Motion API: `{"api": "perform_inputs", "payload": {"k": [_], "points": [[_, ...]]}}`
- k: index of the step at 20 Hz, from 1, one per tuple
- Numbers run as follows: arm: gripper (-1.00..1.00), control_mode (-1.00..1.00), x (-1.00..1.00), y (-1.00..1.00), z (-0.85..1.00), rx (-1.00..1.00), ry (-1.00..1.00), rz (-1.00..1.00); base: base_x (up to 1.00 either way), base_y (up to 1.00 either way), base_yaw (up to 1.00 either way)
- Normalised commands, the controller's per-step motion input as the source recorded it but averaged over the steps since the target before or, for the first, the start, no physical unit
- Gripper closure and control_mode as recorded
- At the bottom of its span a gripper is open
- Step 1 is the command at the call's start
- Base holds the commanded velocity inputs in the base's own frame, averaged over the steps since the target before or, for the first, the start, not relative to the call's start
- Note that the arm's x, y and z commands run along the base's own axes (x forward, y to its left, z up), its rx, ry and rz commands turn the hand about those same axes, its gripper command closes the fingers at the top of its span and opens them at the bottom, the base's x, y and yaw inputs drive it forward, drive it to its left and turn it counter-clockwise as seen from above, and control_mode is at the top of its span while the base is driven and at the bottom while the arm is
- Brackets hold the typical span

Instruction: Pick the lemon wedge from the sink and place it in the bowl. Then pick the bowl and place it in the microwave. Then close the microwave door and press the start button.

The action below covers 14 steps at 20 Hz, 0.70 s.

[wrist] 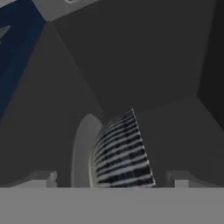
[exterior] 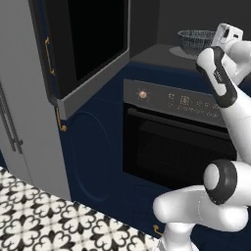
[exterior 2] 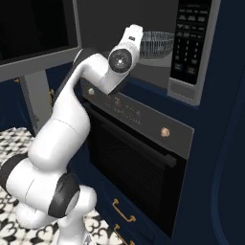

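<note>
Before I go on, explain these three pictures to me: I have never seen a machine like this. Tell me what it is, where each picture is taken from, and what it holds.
The white jointed thing is a robot arm in a computer-rendered kitchen. Two pictures come from cameras on its base, behind it to its left and right, looking forward over it. The third comes from a camera on its hand, looking along the gripper, whose two fingers stand wide apart at the bottom.

The arm reaches up into the microwave, a grey-framed box with a keypad, above a black oven. The microwave door, a dark glass panel, hangs open to the left. Inside, a ribbed grey bowl sits on the pale turntable.

The gripper holds nothing: the bowl lies between the open fingers, seemingly set down.
</note>
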Motion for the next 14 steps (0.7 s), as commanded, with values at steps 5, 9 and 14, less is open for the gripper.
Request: {"api": "perform_inputs", "payload": {"k": [5,9,14], "points": [[-1.00,-1.00,-1.00,0.25,0.15,0.05,-0.11,0.00,0.00,0.00,0.00],[-1.00,-1.00,-1.00,0.23,0.34,0.07,0.00,0.00,0.00,0.00,0.00],[-1.00,-1.00,-1.00,0.13,0.47,0.04,0.10,0.00,0.00,0.00,0.00]]}}
